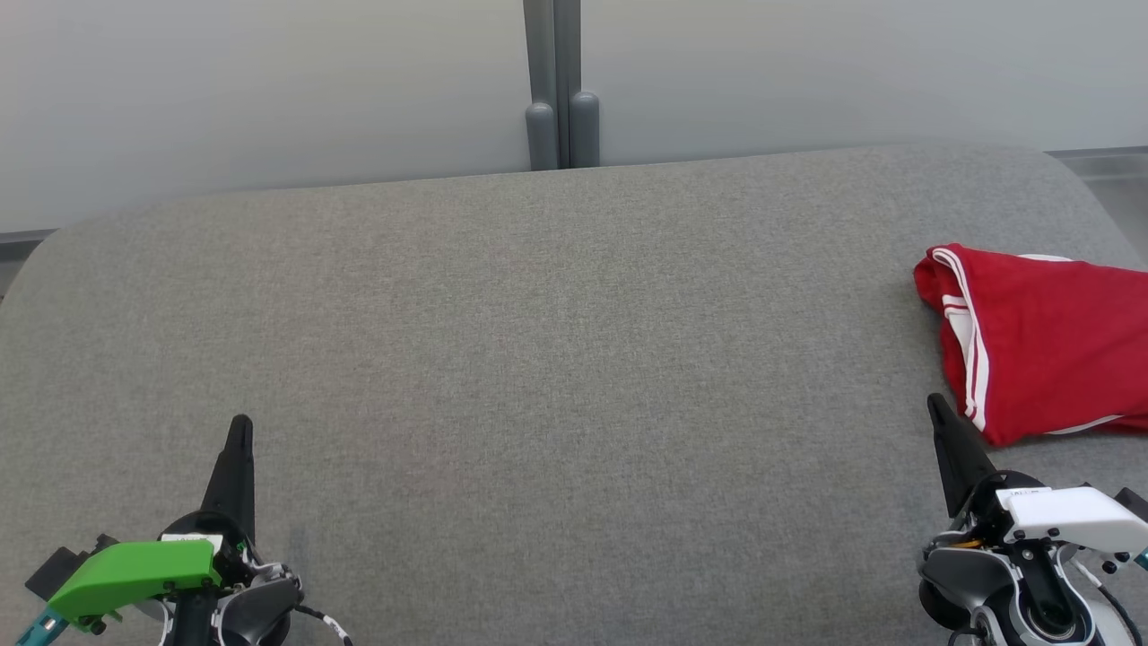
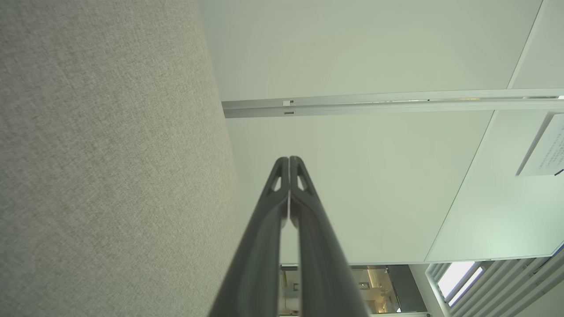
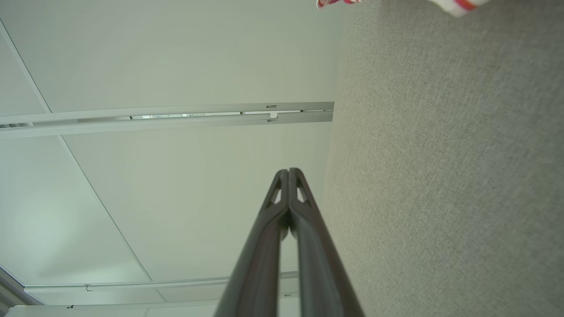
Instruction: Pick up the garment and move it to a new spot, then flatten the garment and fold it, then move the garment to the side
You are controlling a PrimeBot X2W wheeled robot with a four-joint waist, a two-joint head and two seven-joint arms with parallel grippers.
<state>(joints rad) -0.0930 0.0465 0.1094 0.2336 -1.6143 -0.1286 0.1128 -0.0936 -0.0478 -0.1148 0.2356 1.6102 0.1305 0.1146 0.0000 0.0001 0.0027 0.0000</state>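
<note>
The garment (image 1: 1040, 341) is red with white stripes and lies folded at the right edge of the grey fabric surface (image 1: 556, 359). My right gripper (image 1: 937, 408) is shut and empty, its tip just left of the garment's near corner and apart from it. At the lower left my left gripper (image 1: 240, 426) is shut and empty too, far from the garment. In the left wrist view the left gripper (image 2: 289, 159) has its fingers pressed together. The right gripper (image 3: 288, 171) looks the same in the right wrist view, where a sliver of the garment (image 3: 337, 2) peeks in at the top edge.
Pale wall panels (image 1: 269, 81) rise behind the surface, with a grey post (image 1: 560, 90) at its far middle. The surface has rounded far corners and a broad bare stretch between the two grippers.
</note>
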